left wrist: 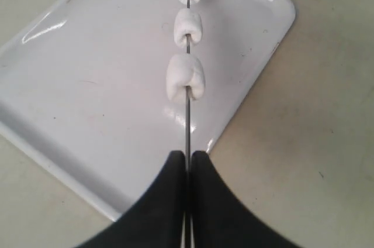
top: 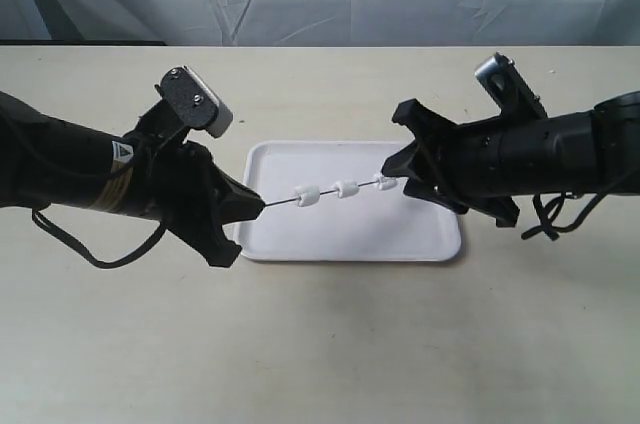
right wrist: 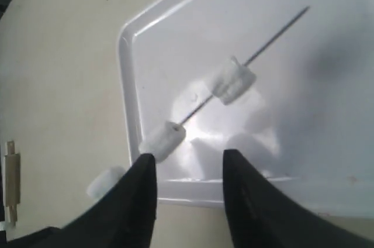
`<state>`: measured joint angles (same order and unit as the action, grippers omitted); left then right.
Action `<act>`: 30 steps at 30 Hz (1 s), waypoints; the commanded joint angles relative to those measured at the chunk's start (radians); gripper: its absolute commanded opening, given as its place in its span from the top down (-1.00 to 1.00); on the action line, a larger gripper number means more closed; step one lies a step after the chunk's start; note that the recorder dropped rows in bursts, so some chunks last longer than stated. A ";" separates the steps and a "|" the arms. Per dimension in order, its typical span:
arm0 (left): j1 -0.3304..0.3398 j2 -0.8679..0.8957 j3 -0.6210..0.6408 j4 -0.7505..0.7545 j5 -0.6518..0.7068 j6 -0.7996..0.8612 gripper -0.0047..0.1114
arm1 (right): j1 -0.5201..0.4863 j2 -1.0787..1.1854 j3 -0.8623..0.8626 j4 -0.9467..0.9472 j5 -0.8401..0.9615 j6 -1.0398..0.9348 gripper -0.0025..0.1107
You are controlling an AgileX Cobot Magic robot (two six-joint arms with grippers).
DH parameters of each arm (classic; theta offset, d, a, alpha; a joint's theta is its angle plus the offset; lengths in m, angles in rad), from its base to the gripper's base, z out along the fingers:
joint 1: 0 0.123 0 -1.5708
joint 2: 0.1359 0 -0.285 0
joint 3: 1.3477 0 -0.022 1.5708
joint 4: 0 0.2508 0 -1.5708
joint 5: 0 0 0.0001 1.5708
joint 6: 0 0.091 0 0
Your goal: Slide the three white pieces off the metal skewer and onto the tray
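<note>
None of the three white pieces [left wrist: 188, 27] is off yet. All three sit threaded on the metal skewer [left wrist: 187, 125], spaced apart along it, and none lies on the tray [left wrist: 87, 84]. All of the sliding is left to do; only the set-up is in place.

The left fingers [left wrist: 166, 201] are clenched on one end of the skewer, just outside the tray's rim, and hold the rod roughly level over the middle of the tray. The right fingers [right wrist: 140, 201] are spread apart with nothing between them, at the tray's opposite edge by the skewer's other end. I judge they are lining up on the nearest piece, a step not yet begun.

Several things are hard to make out:
- From the exterior view, the right fingertips and the nearest piece overlap, so I cannot tell whether they touch.
- In the right wrist view the piece nearest the left fingers is blurred and half hidden beside the outer face of one finger, past the tray's rim and over the worktop [top: 320, 344].
- The middle piece sits right at that fingertip, and whether it touches is unclear.
- The left wrist view cuts off the skewer's far end.
- How high the rod hangs above the tray cannot be read
</note>
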<state>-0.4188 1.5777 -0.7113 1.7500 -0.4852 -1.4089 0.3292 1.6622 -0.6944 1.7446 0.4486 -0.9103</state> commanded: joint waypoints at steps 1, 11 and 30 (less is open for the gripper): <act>-0.003 -0.009 0.007 -0.006 0.033 0.006 0.92 | -0.001 0.000 0.043 0.000 -0.008 -0.016 0.30; -0.003 -0.049 0.007 -0.006 0.025 0.018 0.92 | -0.001 0.023 0.057 0.000 -0.010 -0.055 0.30; -0.003 -0.045 0.009 -0.006 -0.015 -0.023 0.92 | -0.001 0.081 0.061 0.000 0.042 -0.030 0.30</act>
<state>-0.4188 1.5366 -0.7074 1.7500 -0.4927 -1.4283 0.3292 1.7183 -0.6398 1.7446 0.4641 -0.9428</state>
